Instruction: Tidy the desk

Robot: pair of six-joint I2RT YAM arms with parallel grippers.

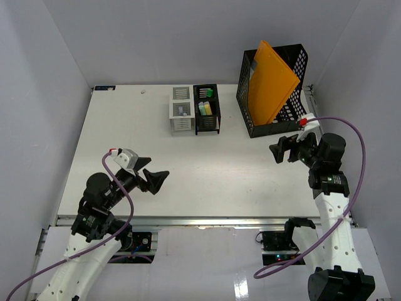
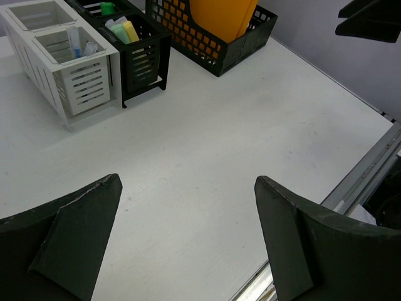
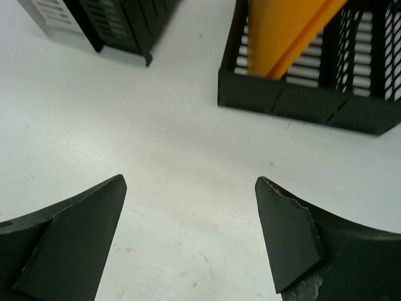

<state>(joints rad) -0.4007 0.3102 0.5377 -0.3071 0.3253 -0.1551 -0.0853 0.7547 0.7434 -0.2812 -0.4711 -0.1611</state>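
The desk point(image 1: 207, 169) is a white tabletop with a metal rail along its front edge. My left gripper point(image 1: 152, 169) hovers over its front left part, jaws open, nothing between them; the left wrist view shows only bare desk point(image 2: 207, 157) between the fingers point(image 2: 75, 238). My right gripper point(image 1: 284, 148) hangs at the right side, just in front of the black file basket point(image 1: 274, 94), also open and holding nothing. In the right wrist view, bare desk point(image 3: 182, 163) lies between the fingers point(image 3: 288, 238).
An orange folder point(image 1: 269, 81) stands tilted in the black file basket at the back right. A black organizer point(image 1: 207, 110) with coloured items and a white organizer point(image 1: 181, 110) stand side by side at the back centre. White walls enclose the desk.
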